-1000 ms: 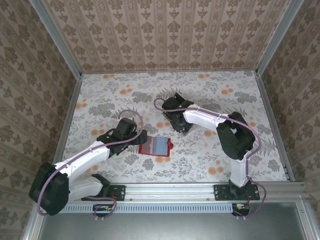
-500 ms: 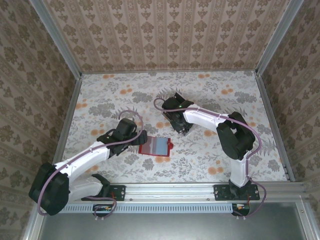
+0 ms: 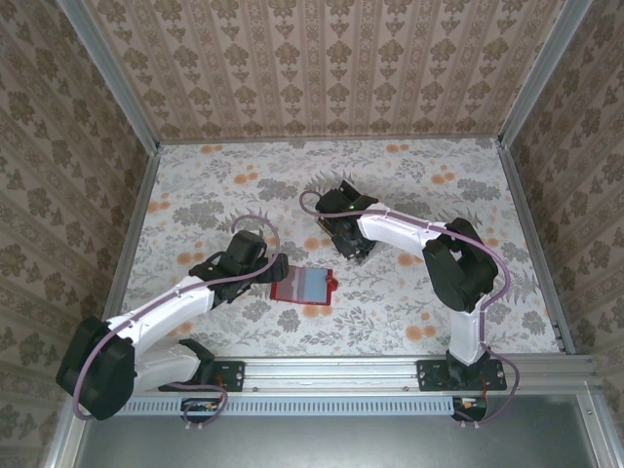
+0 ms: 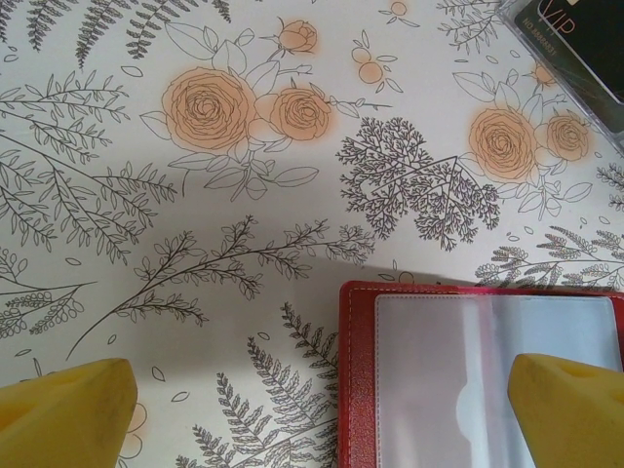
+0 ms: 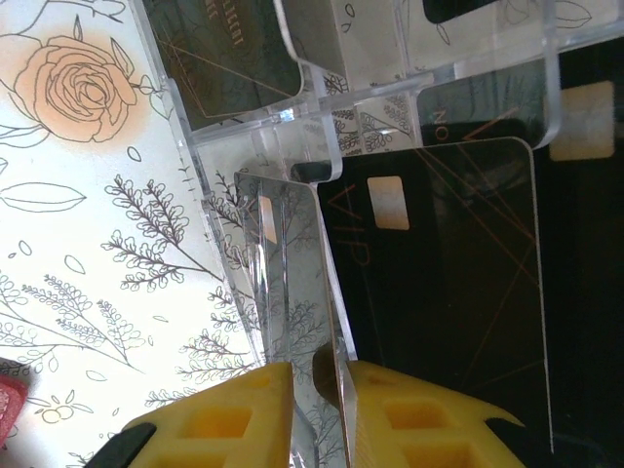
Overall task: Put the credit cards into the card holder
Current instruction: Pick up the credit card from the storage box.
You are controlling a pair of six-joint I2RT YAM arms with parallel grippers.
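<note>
Card holder: red, lying open and flat mid-table, its greyish inner face with a clear pocket facing up.
Credit cards: glossy black, sitting in the clear tray.
Top credit card: pale chip showing, its near edge sitting between the right gripper's fingertips.

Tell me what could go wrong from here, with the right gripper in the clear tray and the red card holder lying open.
The right gripper appears about to pinch the black credit card by its edge, right against a divider of the clear tray; it may catch the divider and drag the tray.
The glossy card, once held at one edge, could slip out.
The left gripper is open over the card holder, not gripping it, so the holder could slide during insertion.
</note>
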